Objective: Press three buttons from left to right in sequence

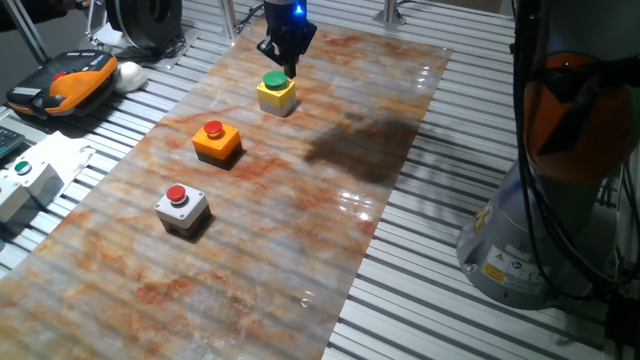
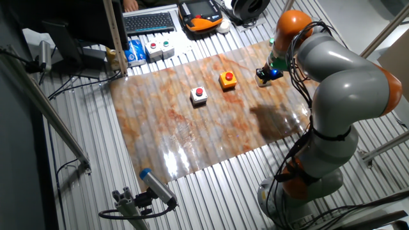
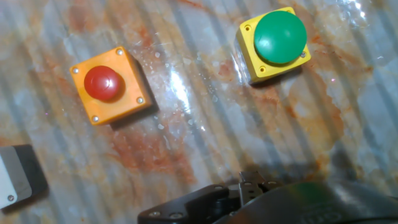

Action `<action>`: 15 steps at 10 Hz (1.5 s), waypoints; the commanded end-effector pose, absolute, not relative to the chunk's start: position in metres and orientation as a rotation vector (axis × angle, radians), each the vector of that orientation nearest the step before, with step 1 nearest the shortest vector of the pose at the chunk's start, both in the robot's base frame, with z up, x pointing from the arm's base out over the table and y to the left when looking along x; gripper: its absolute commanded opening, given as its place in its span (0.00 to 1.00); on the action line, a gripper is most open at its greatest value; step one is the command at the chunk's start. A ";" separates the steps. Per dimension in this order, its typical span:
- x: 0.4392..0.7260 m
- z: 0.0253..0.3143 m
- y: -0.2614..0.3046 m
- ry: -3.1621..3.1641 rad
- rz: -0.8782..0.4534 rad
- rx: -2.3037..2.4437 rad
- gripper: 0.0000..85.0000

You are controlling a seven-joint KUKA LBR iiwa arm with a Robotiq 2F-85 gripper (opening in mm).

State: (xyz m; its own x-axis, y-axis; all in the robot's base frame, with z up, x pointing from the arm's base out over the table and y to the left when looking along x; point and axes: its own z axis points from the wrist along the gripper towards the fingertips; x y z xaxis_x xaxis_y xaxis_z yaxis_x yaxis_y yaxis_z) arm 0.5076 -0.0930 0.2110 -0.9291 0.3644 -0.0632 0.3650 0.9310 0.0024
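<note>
Three small cube push-button boxes sit in a diagonal row on a marbled rust-and-grey plastic sheet (image 1: 300, 230) covering the slatted metal table (image 1: 420, 300), every cap facing straight up. In one fixed view the row's long axis runs from 7 o'clock to 1 o'clock: the grey box with red round cap (image 1: 181, 208) nearest, the orange box with red cap (image 1: 217, 140) in the middle, the yellow box with green cap (image 1: 276, 91) farthest. The black two-finger gripper (image 1: 283, 66) hangs directly above the green cap; it is well clear of the cap, and the fingers are closed. In the hand view the grey box is cut off at the 8 o'clock edge, and dark gripper hardware blocks the lower frame. In the other fixed view the grey-and-orange arm (image 2: 332, 70) partly hides the yellow box.
</note>
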 end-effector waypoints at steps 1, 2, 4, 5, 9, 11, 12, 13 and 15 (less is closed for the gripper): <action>0.508 0.211 -0.095 3.026 -0.010 0.560 0.00; 0.511 0.209 -0.101 3.027 0.002 0.545 0.00; 0.519 0.199 -0.120 3.019 0.018 0.514 0.00; 0.525 0.194 -0.129 3.010 0.018 0.508 0.00; 0.546 0.206 -0.139 3.020 -0.007 0.518 0.00; 0.557 0.211 -0.139 3.030 -0.019 0.525 0.00; 0.561 0.211 -0.141 3.030 -0.021 0.525 0.00; 0.565 0.212 -0.148 3.031 -0.019 0.513 0.00; 0.573 0.216 -0.152 3.030 -0.036 0.506 0.00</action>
State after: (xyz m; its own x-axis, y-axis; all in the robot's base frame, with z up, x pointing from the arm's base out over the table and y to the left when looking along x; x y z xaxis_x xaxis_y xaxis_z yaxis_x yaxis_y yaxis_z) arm 0.5735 -0.1520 0.2159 -0.9428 0.3252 -0.0727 0.3270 0.9450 -0.0130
